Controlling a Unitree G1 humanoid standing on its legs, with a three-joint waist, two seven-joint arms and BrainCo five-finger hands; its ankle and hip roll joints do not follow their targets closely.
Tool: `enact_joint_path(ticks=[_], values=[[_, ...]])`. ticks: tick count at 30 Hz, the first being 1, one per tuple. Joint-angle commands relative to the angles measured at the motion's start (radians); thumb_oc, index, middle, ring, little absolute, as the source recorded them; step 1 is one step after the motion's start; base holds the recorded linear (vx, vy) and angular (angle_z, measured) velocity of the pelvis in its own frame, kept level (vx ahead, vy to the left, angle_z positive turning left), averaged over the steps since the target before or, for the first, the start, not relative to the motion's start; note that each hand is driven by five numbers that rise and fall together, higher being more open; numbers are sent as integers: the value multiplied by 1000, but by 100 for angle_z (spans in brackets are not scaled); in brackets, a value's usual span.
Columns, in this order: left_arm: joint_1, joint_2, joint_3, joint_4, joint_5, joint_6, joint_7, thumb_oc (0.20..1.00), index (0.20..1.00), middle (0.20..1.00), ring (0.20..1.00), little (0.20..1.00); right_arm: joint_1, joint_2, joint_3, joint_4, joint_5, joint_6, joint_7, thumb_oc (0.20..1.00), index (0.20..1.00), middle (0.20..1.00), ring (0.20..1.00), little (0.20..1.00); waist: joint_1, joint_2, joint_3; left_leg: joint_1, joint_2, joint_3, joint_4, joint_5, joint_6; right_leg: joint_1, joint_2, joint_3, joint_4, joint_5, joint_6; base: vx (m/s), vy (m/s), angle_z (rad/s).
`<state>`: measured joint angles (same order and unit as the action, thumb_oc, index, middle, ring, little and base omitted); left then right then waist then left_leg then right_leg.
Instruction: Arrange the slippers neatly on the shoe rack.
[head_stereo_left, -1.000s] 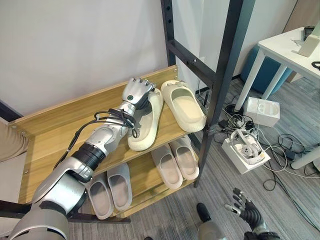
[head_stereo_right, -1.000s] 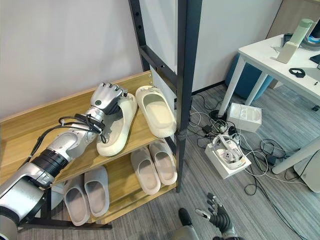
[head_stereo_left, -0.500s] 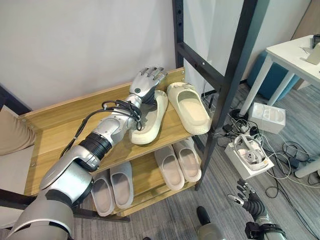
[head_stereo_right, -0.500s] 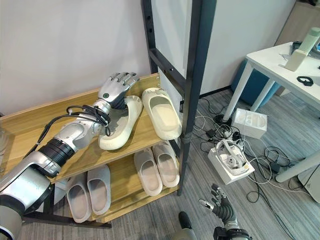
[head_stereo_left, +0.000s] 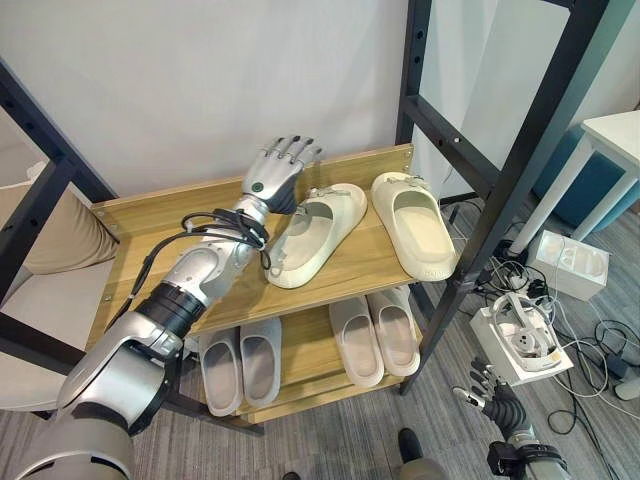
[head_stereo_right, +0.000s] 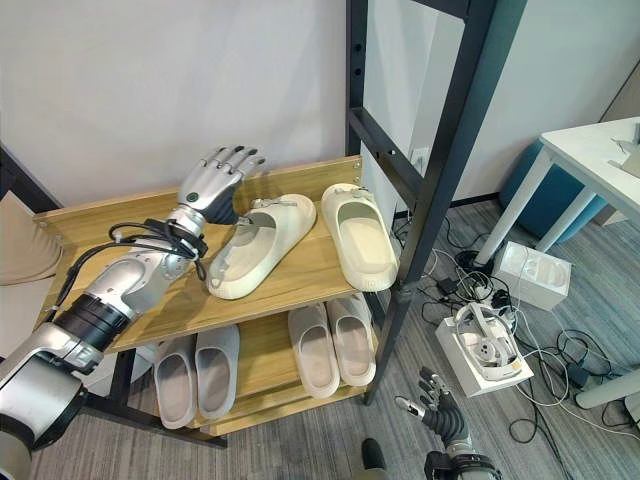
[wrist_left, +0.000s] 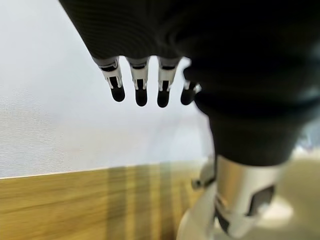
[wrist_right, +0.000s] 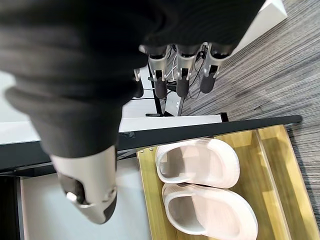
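Note:
Two cream slippers lie on the wooden top shelf (head_stereo_left: 150, 260) of the shoe rack. The left cream slipper (head_stereo_left: 315, 232) is turned at a slant; the right cream slipper (head_stereo_left: 415, 222) points straight out. My left hand (head_stereo_left: 272, 175) hovers open just left of the slanted slipper's far end, fingers spread, holding nothing. In the left wrist view its fingers (wrist_left: 140, 87) are straight above the shelf board. My right hand (head_stereo_left: 495, 400) hangs low near the floor, open, with straight fingers (wrist_right: 180, 75).
The lower shelf holds a pinkish pair (head_stereo_left: 375, 335) and a grey pair (head_stereo_left: 240, 365). A black frame post (head_stereo_left: 500, 210) stands by the rack's right end. White boxes (head_stereo_left: 575, 262) and cables lie on the floor by a white desk (head_stereo_left: 615, 130). A beige cushion (head_stereo_left: 55, 235) sits at the left.
My left hand has come off the left cream slipper, uncurled and moved left and up. That slipper now lies more slanted. The camera has shifted, so the whole scene moved.

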<state>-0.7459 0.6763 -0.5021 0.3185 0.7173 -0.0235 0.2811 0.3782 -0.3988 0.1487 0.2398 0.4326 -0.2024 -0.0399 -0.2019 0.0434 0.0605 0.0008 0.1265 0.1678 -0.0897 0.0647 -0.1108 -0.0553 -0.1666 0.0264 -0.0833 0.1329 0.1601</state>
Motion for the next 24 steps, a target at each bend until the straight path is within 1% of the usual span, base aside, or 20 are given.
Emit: enact_joint_path(ticks=[1, 3, 5, 6, 7, 8, 9, 11, 13, 15, 16, 17, 21, 22, 23, 24], values=[[-60, 53, 88, -23, -80, -29, 9, 1000, 1000, 1000, 1000, 1000, -14, 7, -14, -38, -3, -17, 5, 1000, 1000, 1000, 1000, 1000, 6, -11, 15, 34, -1, -40, 2, -93, 12, 42, -3, -31, -4, -96, 33, 0, 0, 0], [-14, 52, 127, -76, -147, -56, -7, 1000, 1000, 1000, 1000, 1000, -17, 14, -17, -37, -8, -9, 8, 1000, 1000, 1000, 1000, 1000, 14, -12, 15, 34, -1, -45, 2, -91, 12, 44, -3, -36, -4, -96, 32, -1, 0, 2], [69, 30, 184, -140, -278, -97, -33, 1000, 1000, 1000, 1000, 1000, -24, 31, -20, -30, -10, -2, 9, 1000, 1000, 1000, 1000, 1000, 26, -12, 16, 33, -3, -48, 2, -89, 14, 46, -4, -39, -4, -97, 29, 2, 5, 5], [204, -17, 247, -223, -492, -146, -91, 1000, 1000, 1000, 1000, 1000, -32, 43, -23, -24, -22, 14, 11, 1000, 1000, 1000, 1000, 1000, 38, -11, 15, 33, -5, -51, 2, -85, 15, 49, -4, -41, -4, -95, 27, 9, 5, 10], [208, -16, 251, -226, -494, -146, -93, 1000, 1000, 1000, 1000, 1000, -32, 41, -22, -24, -22, 15, 11, 1000, 1000, 1000, 1000, 1000, 37, -11, 14, 33, -5, -51, 2, -86, 15, 49, -3, -41, -4, -95, 27, 3, 3, 12], [252, -42, 258, -241, -591, -158, -114, 1000, 1000, 1000, 1000, 1000, -36, 46, -22, -24, -24, 19, 11, 1000, 1000, 1000, 1000, 1000, 42, -12, 16, 32, -6, -51, 2, -85, 16, 48, -4, -43, -4, -94, 27, -2, 1, 11], [313, -74, 264, -262, -764, -178, -156, 1000, 1000, 1000, 1000, 1000, -34, 48, -19, -32, -21, 28, 15, 1000, 1000, 1000, 1000, 1000, 44, -9, 16, 34, -6, -52, 2, -84, 17, 50, -4, -43, -4, -94, 25, -5, 4, 13], [387, -88, 264, -294, -951, -191, -203, 1000, 1000, 1000, 1000, 1000, -38, 47, -23, -42, -23, 37, 17, 1000, 1000, 1000, 1000, 1000, 50, -8, 17, 31, -7, -51, 2, -82, 18, 48, -4, -46, -4, -94, 25, -6, 7, 6], [455, -91, 243, -317, -1091, -173, -244, 1000, 1000, 1000, 1000, 1000, -44, 45, -20, -50, -25, 48, 16, 1000, 1000, 1000, 1000, 1000, 56, -6, 20, 29, -9, -52, 2, -79, 21, 48, -5, -47, -4, -92, 25, -1, 5, 2], [495, -62, 228, -335, -1170, -148, -270, 1000, 1000, 1000, 1000, 1000, -53, 39, -20, -63, -24, 56, 11, 1000, 1000, 1000, 1000, 1000, 59, -5, 21, 28, -9, -51, 2, -78, 22, 48, -5, -47, -4, -90, 25, 0, 0, 0], [538, -36, 208, -335, -1261, -118, -292, 1000, 1000, 1000, 1000, 1000, -68, 26, -15, -76, -21, 66, 8, 1000, 1000, 1000, 1000, 1000, 62, -3, 22, 26, -9, -51, 2, -75, 23, 47, -5, -49, -4, -88, 26, 0, 0, 0], [539, -36, 208, -335, -1262, -118, -292, 1000, 1000, 1000, 1000, 1000, -68, 26, -15, -76, -21, 66, 8, 1000, 1000, 1000, 1000, 1000, 62, -4, 22, 26, -9, -51, 2, -75, 23, 47, -5, -49, -4, -88, 26, 0, 0, 0], [628, 24, 166, -397, -1407, -68, -342, 1000, 1000, 1000, 1000, 1000, -97, 3, -3, -92, -2, 79, 5, 1000, 1000, 1000, 1000, 1000, 67, -3, 24, 26, -9, -49, 2, -72, 23, 45, -5, -48, -4, -85, 26, 0, 0, 0], [628, 24, 166, -398, -1408, -67, -342, 1000, 1000, 1000, 1000, 1000, -97, 3, -3, -92, -2, 79, 5, 1000, 1000, 1000, 1000, 1000, 67, -3, 24, 26, -9, -49, 2, -72, 23, 45, -5, -48, -4, -85, 26, 0, 0, 0], [629, 26, 136, -407, -1457, -48, -353, 1000, 1000, 1000, 1000, 1000, -106, -8, 11, -99, 6, 83, 6, 1000, 1000, 1000, 1000, 1000, 66, -4, 23, 27, -9, -48, 2, -72, 24, 45, -5, -48, -4, -84, 27, 0, 0, 0], [625, 25, 123, -411, -1466, -43, -357, 1000, 1000, 1000, 1000, 1000, -110, -14, 17, -103, 11, 85, 8, 1000, 1000, 1000, 1000, 1000, 66, -5, 22, 27, -9, -49, 2, -72, 24, 46, -5, -48, -4, -84, 27, 0, 0, 0]])
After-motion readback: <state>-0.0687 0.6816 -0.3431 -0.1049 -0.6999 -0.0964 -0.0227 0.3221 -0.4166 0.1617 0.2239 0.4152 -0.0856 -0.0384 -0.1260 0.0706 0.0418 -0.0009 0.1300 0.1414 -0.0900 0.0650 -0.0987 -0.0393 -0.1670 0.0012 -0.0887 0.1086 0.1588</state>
